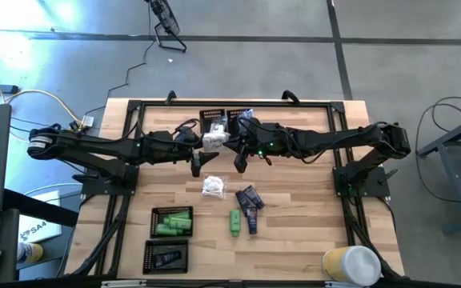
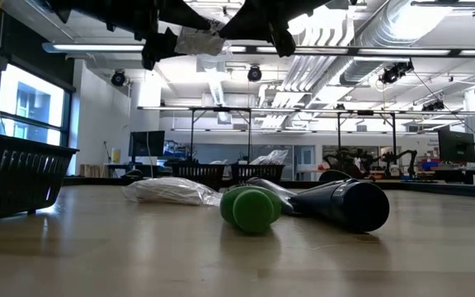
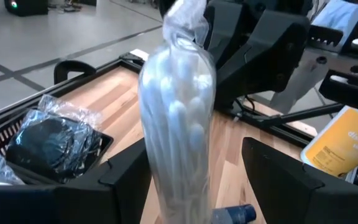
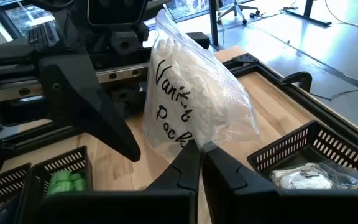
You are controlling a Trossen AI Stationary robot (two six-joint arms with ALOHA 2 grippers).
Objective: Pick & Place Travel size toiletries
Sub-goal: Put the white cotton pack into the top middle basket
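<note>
White packet (image 4: 191, 99) hangs mid-air at table's far centre — right gripper (image 4: 199, 163) pinched tight on its edge, left gripper (image 3: 197, 177) spread wide around it. Light, limp, crinkly, slippery — take it by sealed end.

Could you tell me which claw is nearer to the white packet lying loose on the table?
Left. The left claw hangs up behind the loose white packet; the right claw sits farther off to its right.

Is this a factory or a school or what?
Probably a robotics lab or workshop: bare pipes and ducts on the ceiling, more robot rigs on frames behind the table, and a concrete floor.
</note>
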